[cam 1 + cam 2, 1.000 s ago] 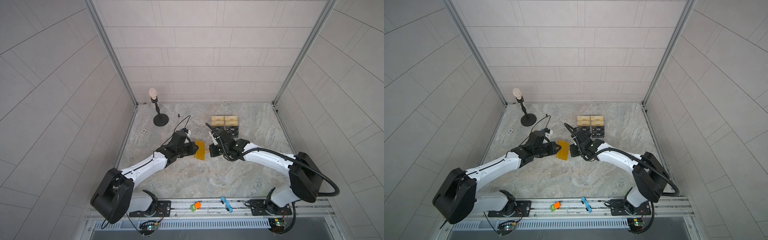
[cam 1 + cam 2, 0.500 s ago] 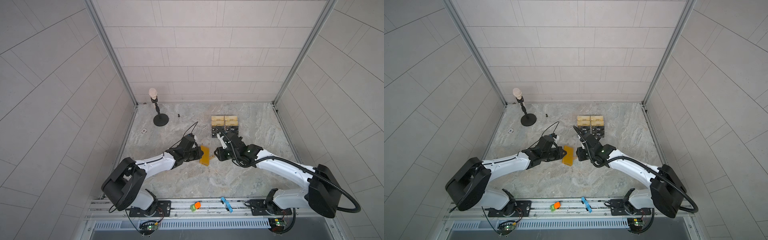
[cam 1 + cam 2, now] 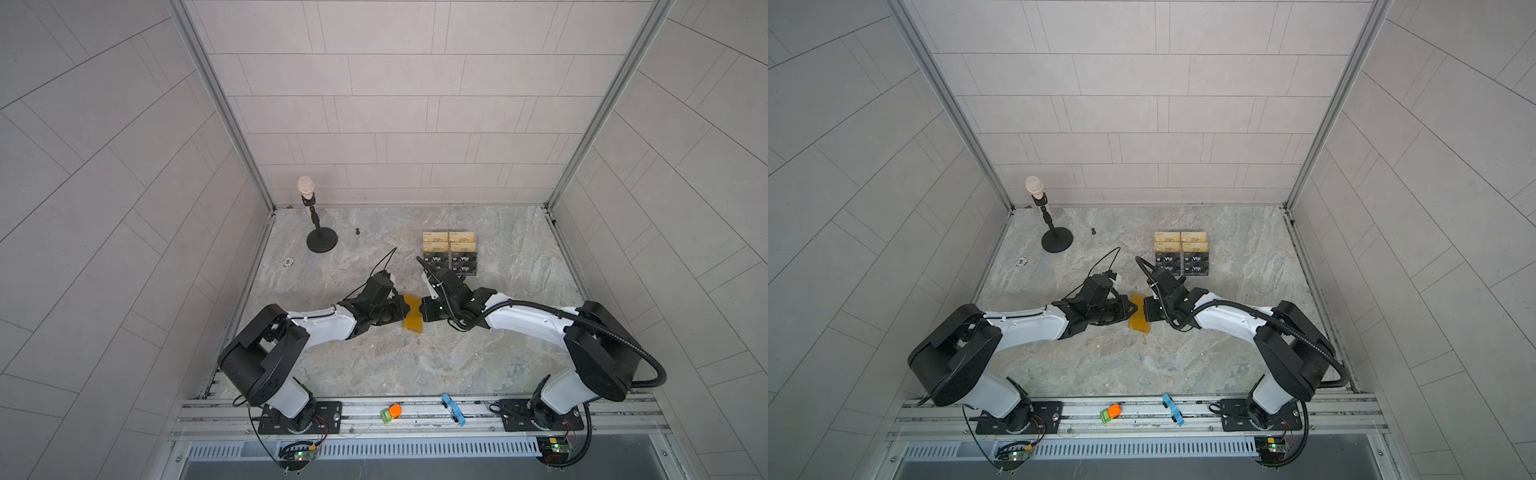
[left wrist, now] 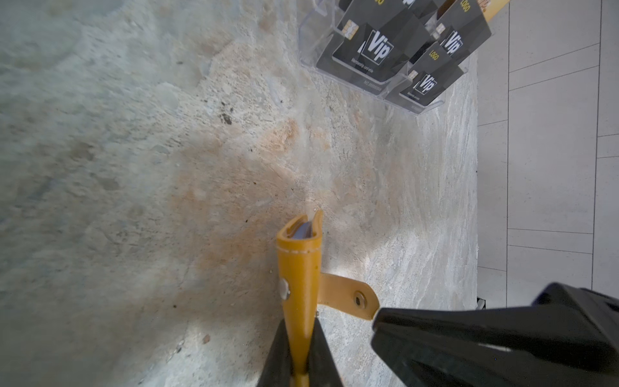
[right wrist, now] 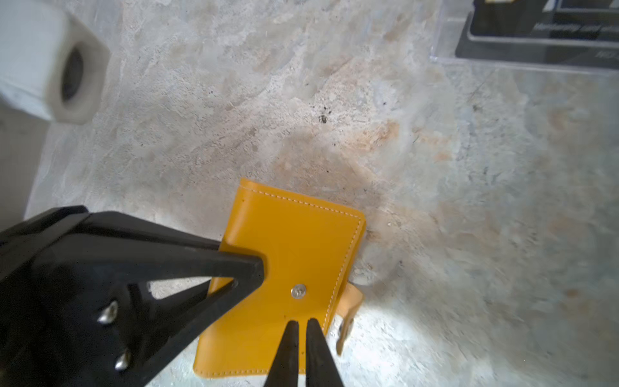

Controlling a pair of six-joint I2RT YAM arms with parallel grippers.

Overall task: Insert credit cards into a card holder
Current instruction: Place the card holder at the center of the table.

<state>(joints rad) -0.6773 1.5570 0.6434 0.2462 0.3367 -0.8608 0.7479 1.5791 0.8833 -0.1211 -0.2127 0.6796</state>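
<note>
The mustard-yellow card holder [image 3: 413,319] [image 3: 1139,319] is closed and held near the table's middle, between my two arms. My left gripper [image 4: 300,323] [image 3: 406,310] is shut on one edge of it. The snap tab [image 4: 348,296] is undone and sticks out sideways. My right gripper [image 5: 303,321] [image 3: 423,310] is shut, with its fingers lying in front of the card holder's [image 5: 288,241] cover beside the stud [image 5: 298,291]. Nothing shows between them. Its tip [image 4: 376,316] sits at the tab's end. The black Vip credit cards [image 3: 451,261] [image 4: 375,50] stand in the clear stand behind.
Gold cards [image 3: 449,240] fill the clear acrylic stand's [image 4: 311,60] back rows. A microphone stand [image 3: 321,241], a small black bolt [image 3: 356,231] and a white disc [image 3: 287,261] lie at the back left. Orange-green [image 3: 390,412] and blue [image 3: 453,409] items rest on the front rail.
My left gripper has carried the card holder a little rightward and toward the front. My right gripper has come in from the right to the card holder's right edge.
</note>
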